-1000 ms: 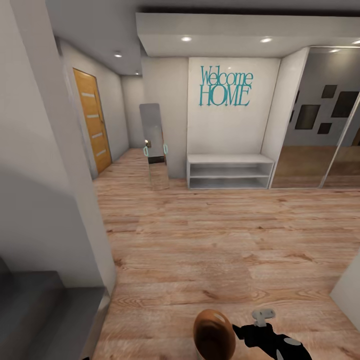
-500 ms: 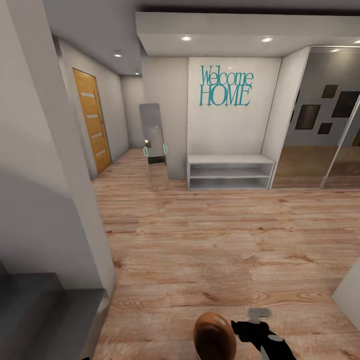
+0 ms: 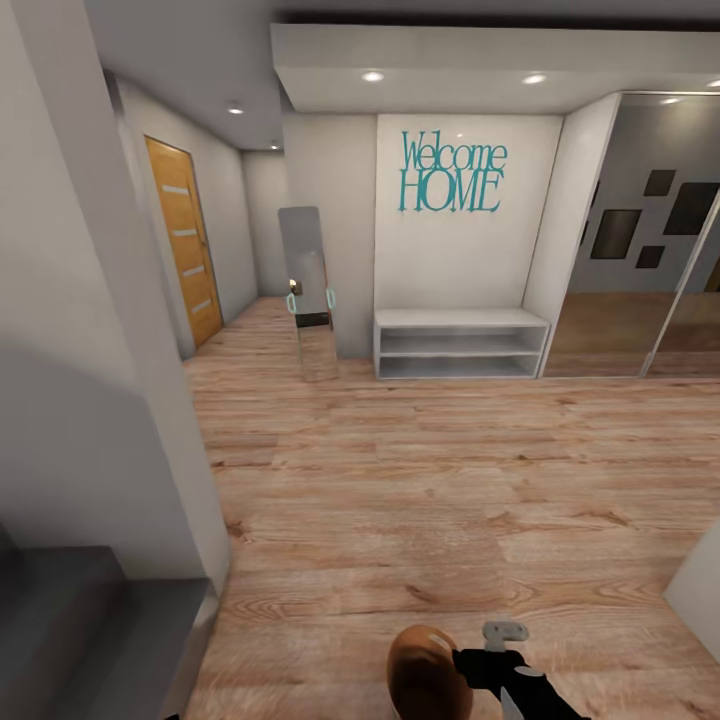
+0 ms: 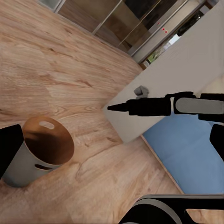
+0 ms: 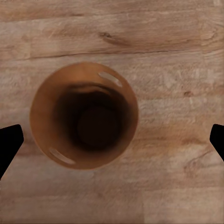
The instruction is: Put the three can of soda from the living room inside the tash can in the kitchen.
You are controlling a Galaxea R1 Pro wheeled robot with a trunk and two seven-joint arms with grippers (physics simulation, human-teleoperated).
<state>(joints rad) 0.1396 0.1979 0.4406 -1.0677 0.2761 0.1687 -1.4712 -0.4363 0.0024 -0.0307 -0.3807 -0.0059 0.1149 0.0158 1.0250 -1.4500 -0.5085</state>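
The tash can (image 3: 428,672) stands upright on the wood floor at the bottom of the head view, pale grey outside (image 4: 28,163) and brown inside. My right gripper (image 5: 112,139) hangs straight above it, open, with its black fingertips (image 5: 9,142) spread wider than the rim. Looking down into the bin (image 5: 46,98), I make out only a dark round bottom. In the left wrist view the right arm (image 4: 154,105) reaches over the bin from the side. My left gripper (image 4: 112,144) is open and empty, beside the bin. The cans of soda are out of view.
Ahead is a hallway with a white bench (image 3: 460,342) under a "Welcome HOME" sign, a standing mirror (image 3: 308,290), an orange door (image 3: 185,240) and mirrored sliding doors (image 3: 650,240). A wall corner (image 3: 150,400) and grey stair steps stand at the left. A white partition (image 4: 168,79) is close on the right.
My right arm has slid a little to the left, closer over the bin. The bin has stayed in place.
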